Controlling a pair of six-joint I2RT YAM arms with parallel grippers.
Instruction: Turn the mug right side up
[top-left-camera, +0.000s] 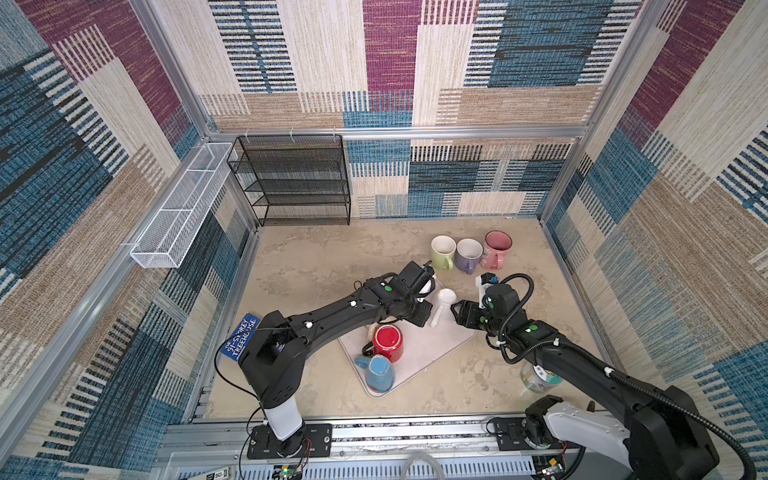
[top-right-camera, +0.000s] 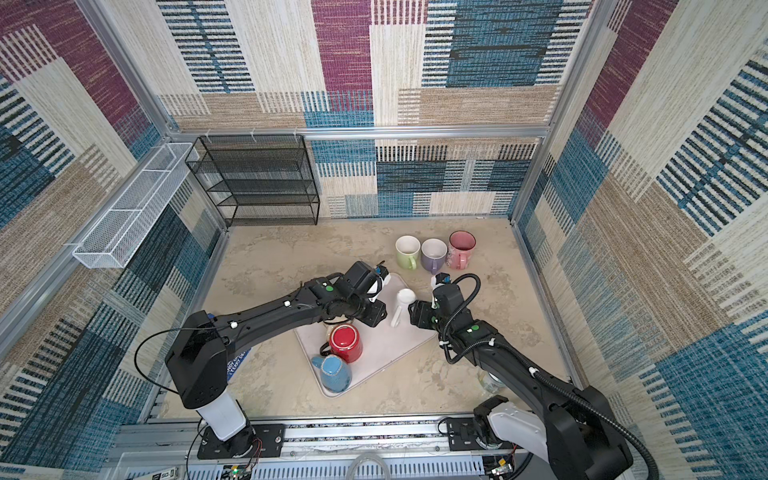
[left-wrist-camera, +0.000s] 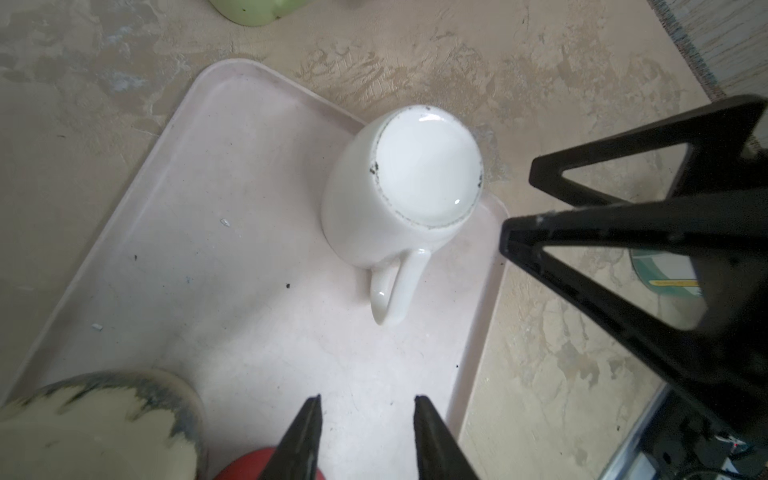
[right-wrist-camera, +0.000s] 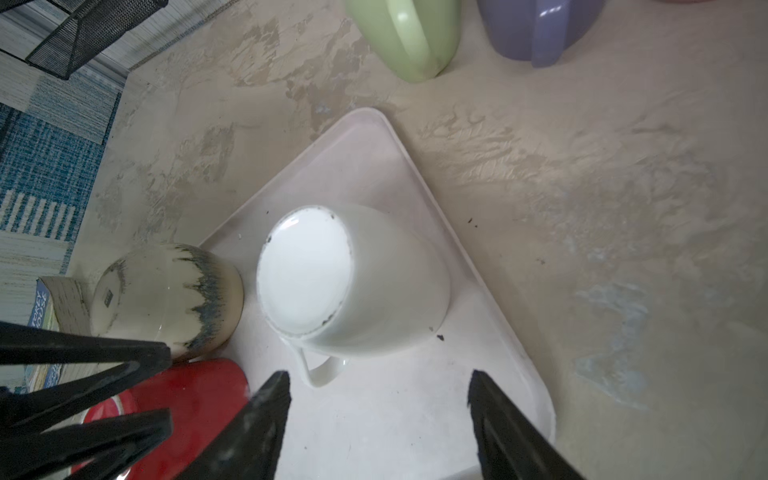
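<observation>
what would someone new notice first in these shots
A white mug stands bottom-up near the far edge of the pale tray, with the left pincer and right pincer both open, aimed at it from either side. Beyond it on the table, a green mug, a purple mug and a pink mug stand upright in a row.
</observation>
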